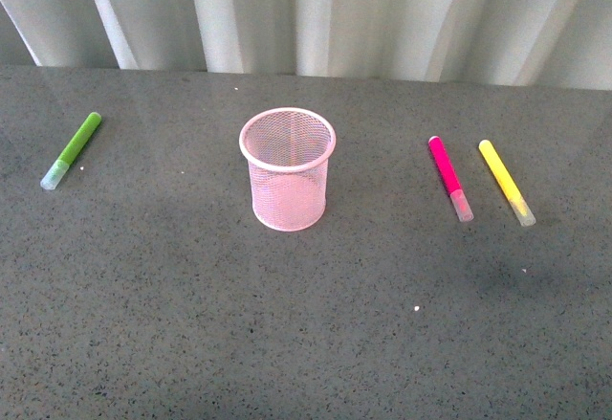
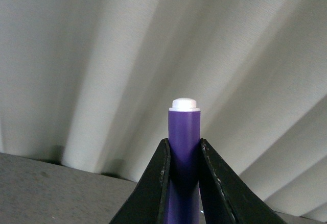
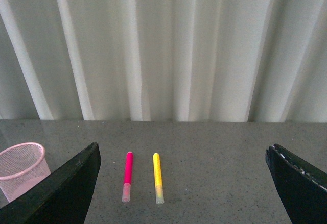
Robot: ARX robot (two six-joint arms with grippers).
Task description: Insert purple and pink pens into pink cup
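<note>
The purple pen (image 2: 184, 127) is sitting clamped between the jaws of the left gripper (image 2: 184, 143), its white end sticking out past the fingertips. The pink pen (image 3: 127, 175) is lying on the table (image 3: 219, 183) ahead of the right gripper (image 3: 183, 146), whose jaws are standing wide apart. The yellow marker (image 3: 158, 178) is lying just beside it, and one finger is partly hiding the pink cup (image 3: 20, 165).

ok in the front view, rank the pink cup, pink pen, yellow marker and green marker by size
1. pink cup, clearly largest
2. yellow marker, pink pen and green marker: these look nearly the same length and thickness, so I won't rank them
</note>
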